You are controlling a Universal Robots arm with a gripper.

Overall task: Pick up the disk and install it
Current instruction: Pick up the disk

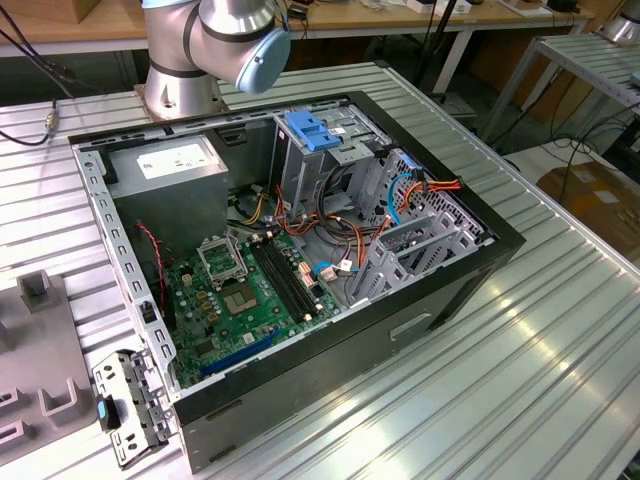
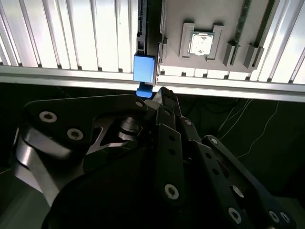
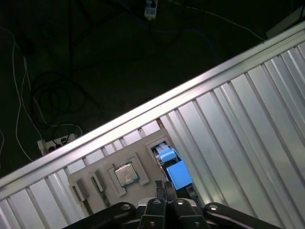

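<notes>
The disk (image 2: 144, 69) (image 3: 180, 174) appears in both wrist views as a narrow body seen edge-on: a bright blue plastic carrier block at the near end, with a smaller blue lip past it and a thin dark grey strip running away behind. It sits just beside one end of a flat grey plastic fixture tray (image 2: 171, 14), by the edge of the ribbed aluminium bench (image 2: 71, 33). Its long side runs along the bench ribs. A square silver processor chip (image 2: 202, 44) rests in a framed pocket of that tray, near the disk but apart from it. The black linkage gripper (image 2: 162, 91) hangs over this spot with its two fingers clenched together, leaving barely a slit between the tips. The tips are well above the blue lip, and no part of the carrier is caught between them. In the exterior view a black open-sided computer case (image 1: 330, 370) lies on the bench with its green board and coloured cables exposed. A wider pale-blue ribbed plastic plate (image 1: 315, 132) lies on top of the case's metal drive cage. A grey perforated metal bracket with a small blue tab (image 1: 130, 410) lies at the exterior view's lower left. The arm's silver base (image 1: 175, 80) stands behind the case.
</notes>
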